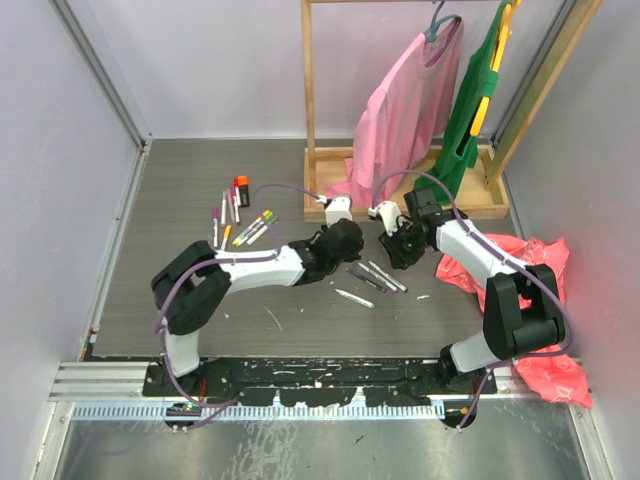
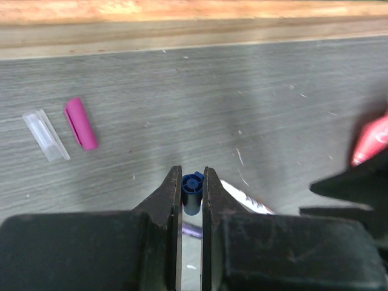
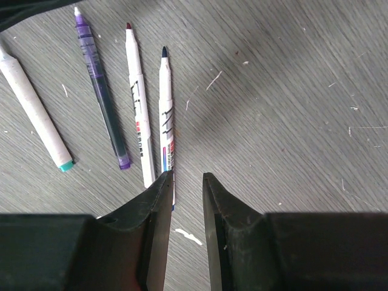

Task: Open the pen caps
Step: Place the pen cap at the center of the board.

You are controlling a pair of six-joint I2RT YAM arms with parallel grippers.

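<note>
- The grey, wood-grained counter (image 1: 200,300) has its near edge covered by the two arm bases.
- The wooden rack (image 1: 308,100) stands at the back. Its top is cut off in the top view, and the left wrist view shows only a blurred strip of its base.
- Two garments hang on the rack, one pink garment (image 1: 405,110) and one green garment (image 1: 470,110). Their hanger hooks run out of frame.
- One red cloth (image 1: 540,270) lies to the right of the rack, partly behind the right arm.
- The left gripper (image 2: 193,177) is just in front of the rack's base. Its jaws are nearly closed, pinching one blue cap (image 2: 192,191) whose lower end is hidden between them.
- The right gripper (image 3: 187,179) is also just in front of the rack's base. Its jaws stand a narrow gap apart with nothing between them.
- Four uncapped pens (image 3: 136,103) lie in front of the rack.
  - They are one teal-ended, one purple, one red-tipped and one blue-tipped.
  - The blue-tipped pen's rear is hidden by a jaw, and the teal-ended one is cut off at the frame edge.
- A pen cluster (image 1: 250,228) lies left of the rack with one orange-and-black marker (image 1: 241,190). There are roughly seven thin pens, too small to count surely.
- One magenta cap (image 2: 80,123) and one clear cap (image 2: 46,134) lie side by side, close in front of the rack's base.
</note>
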